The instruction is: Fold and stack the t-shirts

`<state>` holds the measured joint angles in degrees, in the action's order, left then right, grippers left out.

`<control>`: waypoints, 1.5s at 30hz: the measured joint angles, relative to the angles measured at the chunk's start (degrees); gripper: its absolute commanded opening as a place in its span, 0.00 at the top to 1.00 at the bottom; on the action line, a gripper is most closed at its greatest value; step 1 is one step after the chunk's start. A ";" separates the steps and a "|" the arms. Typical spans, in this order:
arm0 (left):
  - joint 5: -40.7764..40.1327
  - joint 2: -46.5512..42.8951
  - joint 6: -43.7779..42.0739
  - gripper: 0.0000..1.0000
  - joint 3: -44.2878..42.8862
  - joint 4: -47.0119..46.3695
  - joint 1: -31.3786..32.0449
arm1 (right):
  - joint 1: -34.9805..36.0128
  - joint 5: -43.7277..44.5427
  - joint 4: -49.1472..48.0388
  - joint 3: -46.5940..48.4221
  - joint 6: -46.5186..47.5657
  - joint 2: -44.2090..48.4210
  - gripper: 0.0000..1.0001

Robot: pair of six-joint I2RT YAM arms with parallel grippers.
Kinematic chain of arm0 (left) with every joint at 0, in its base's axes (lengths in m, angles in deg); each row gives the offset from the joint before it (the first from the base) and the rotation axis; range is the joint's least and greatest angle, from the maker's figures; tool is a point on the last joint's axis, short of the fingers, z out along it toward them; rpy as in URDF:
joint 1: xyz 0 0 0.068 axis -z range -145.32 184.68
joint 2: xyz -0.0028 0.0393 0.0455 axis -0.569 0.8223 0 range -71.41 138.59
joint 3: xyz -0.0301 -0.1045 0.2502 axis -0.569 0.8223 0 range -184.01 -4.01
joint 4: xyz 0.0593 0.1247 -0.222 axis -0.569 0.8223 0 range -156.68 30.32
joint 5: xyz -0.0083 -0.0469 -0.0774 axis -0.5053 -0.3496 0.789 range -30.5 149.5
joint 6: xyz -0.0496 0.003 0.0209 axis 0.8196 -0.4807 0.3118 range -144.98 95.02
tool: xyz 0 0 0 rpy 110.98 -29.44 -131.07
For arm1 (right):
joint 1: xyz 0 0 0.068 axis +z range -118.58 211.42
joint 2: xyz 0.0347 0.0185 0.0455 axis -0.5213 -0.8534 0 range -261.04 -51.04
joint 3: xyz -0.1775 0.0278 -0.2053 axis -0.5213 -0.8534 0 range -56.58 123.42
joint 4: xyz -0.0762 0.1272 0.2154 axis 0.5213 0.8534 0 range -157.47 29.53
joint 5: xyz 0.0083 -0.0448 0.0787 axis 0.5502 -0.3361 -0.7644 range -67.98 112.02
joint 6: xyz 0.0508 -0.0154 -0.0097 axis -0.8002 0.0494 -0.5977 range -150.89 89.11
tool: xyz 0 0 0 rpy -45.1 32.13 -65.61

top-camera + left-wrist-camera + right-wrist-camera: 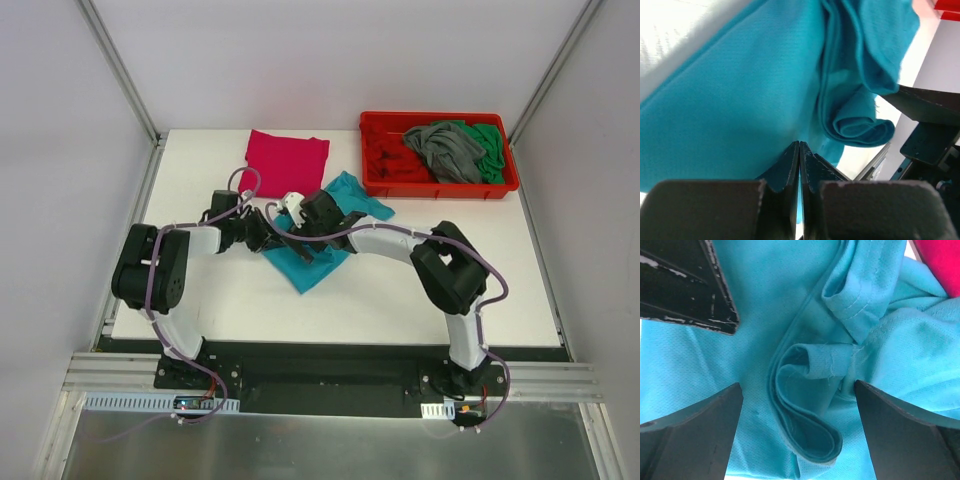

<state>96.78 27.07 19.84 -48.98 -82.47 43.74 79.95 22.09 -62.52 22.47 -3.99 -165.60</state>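
A teal-blue t-shirt [312,268] lies crumpled at the table's middle. My left gripper [272,238] is shut over its fabric, and the left wrist view shows the jaws [800,150] shut on each other, with no teal layer seen between them. My right gripper [303,238] is open just right of it. In the right wrist view its jaws [797,390] straddle a rolled fold of the teal shirt [807,415] without touching it. A magenta-pink t-shirt [287,160] lies folded flat at the back. Grey [445,150], green [490,150] and red [385,150] shirts lie in the tray.
The red plastic tray [440,188] stands at the back right corner. Both wrists crowd together over the teal shirt; the left fingers [690,285] show in the right wrist view and the right gripper body [930,130] in the left wrist view. White table [400,300] spreads around.
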 measured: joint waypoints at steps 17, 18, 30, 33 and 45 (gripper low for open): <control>-4.85 3.48 -2.12 1.00 -2.29 7.74 0.33 | -2.21 16.06 1.75 3.30 -1.62 -2.82 0.04; -4.85 3.48 -2.23 1.00 -2.32 7.82 0.33 | -2.67 16.72 1.62 3.30 -2.32 -2.82 0.04; -4.94 3.10 -3.28 1.00 -2.34 8.87 0.33 | -10.45 23.37 2.34 1.97 -11.74 -0.20 0.04; -5.05 2.32 -3.76 1.00 -1.84 9.31 0.35 | -12.57 22.71 3.10 1.84 -13.27 2.01 0.04; -9.97 -17.62 -6.40 0.01 5.62 18.49 1.11 | -1.66 -0.70 -2.78 -18.91 -4.66 26.27 0.04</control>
<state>86.81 9.45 13.43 -43.36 -63.98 44.86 78.29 21.40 -65.29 3.56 -8.65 -139.33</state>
